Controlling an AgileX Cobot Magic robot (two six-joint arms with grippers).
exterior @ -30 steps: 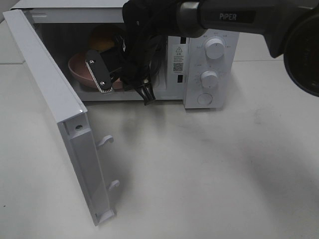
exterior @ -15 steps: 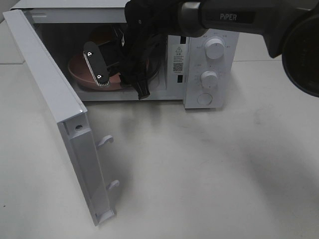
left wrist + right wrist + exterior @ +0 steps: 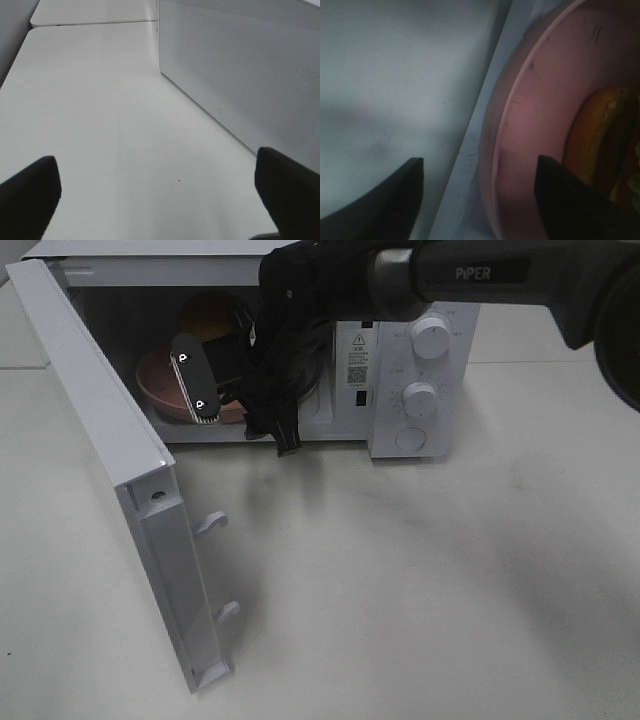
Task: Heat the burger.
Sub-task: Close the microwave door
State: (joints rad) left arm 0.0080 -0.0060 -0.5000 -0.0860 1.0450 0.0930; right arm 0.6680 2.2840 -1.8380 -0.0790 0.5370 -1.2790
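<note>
count: i see one microwave, one door swung wide open, two dials (upper knob, lower knob), one round button under them, two latch hooks on the door's edge, one pink plate, one burger, two grippers
microwave holds: the pink plate, on the cavity floor close to the front opening
plate holds: the burger, toward the back of the plate; my right wrist view catches its bun edge on the plate
right gripper: at the mouth of the cavity, jaws spread, pinching nothing; from its own camera the plate rim runs between the two fingers, and i see neither touching it
left gripper: jaws spread wide over bare table, nothing between them, a perforated white panel beside it
table: white, carries the microwave
</note>
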